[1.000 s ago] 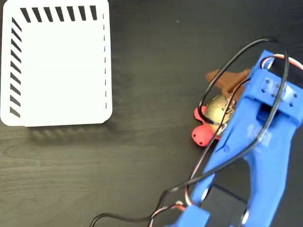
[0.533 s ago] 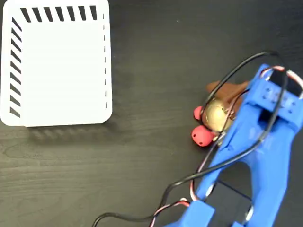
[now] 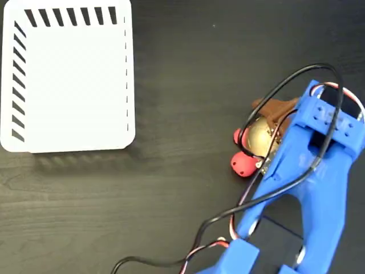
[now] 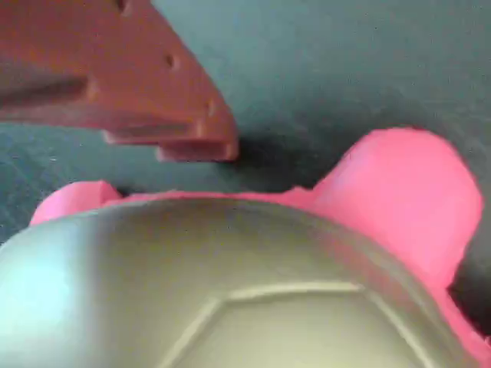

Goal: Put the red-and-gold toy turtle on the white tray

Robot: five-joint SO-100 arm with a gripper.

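The red-and-gold toy turtle (image 3: 256, 138) lies on the dark table at the right of the fixed view, its red head (image 3: 243, 164) pointing down-left. My blue arm reaches up from the lower right, and my gripper (image 3: 268, 124) hangs low over the turtle, open. One brown finger (image 3: 276, 107) lies just beyond the shell; the other is hidden under the arm. The wrist view shows the gold shell (image 4: 230, 291) filling the bottom, with the brown finger (image 4: 115, 77) above it and a strip of table between them. The white tray (image 3: 68, 80) lies bare at the upper left, far from the turtle.
Black and red cables (image 3: 285, 77) loop over the arm and trail to the bottom edge. Dark wood-grain table (image 3: 182, 188) stretches between tray and turtle.
My arm and brown finger have shifted slightly down and to the right, closer over the shell. The turtle has stayed in place.
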